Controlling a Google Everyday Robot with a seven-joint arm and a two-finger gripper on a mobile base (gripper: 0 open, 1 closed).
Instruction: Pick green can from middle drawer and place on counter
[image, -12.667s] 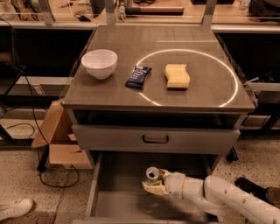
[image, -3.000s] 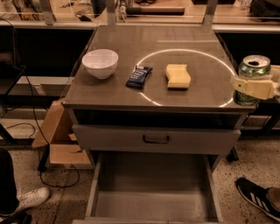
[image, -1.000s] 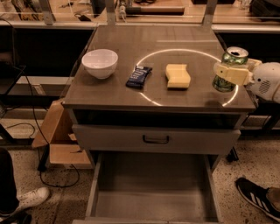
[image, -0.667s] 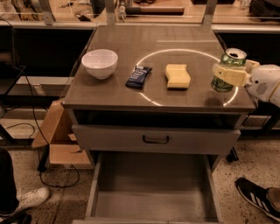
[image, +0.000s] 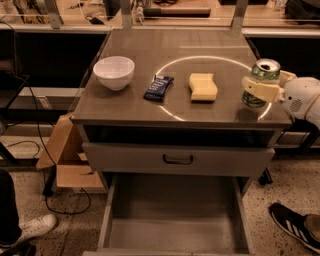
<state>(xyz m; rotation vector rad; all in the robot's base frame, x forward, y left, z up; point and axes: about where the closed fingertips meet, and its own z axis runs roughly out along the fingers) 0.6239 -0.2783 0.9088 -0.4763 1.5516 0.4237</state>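
**Desk top with open drawer.** I cannot read the print on the can (image: 265, 68) or on the dark snack packet (image: 158, 87). The can stands upright, long axis vertical and silver pull-tab top up. It is at the right edge of the desk (image: 200, 42), on the right arc of the white circle (image: 210, 56). My tool (image: 267, 85), on an arm from the right, is clamped around its sides. A yellow sponge (image: 203, 87), the packet and a white bowl (image: 114, 72) lie to its left, apart from it. The drawer (image: 172, 220) stands pulled out below.
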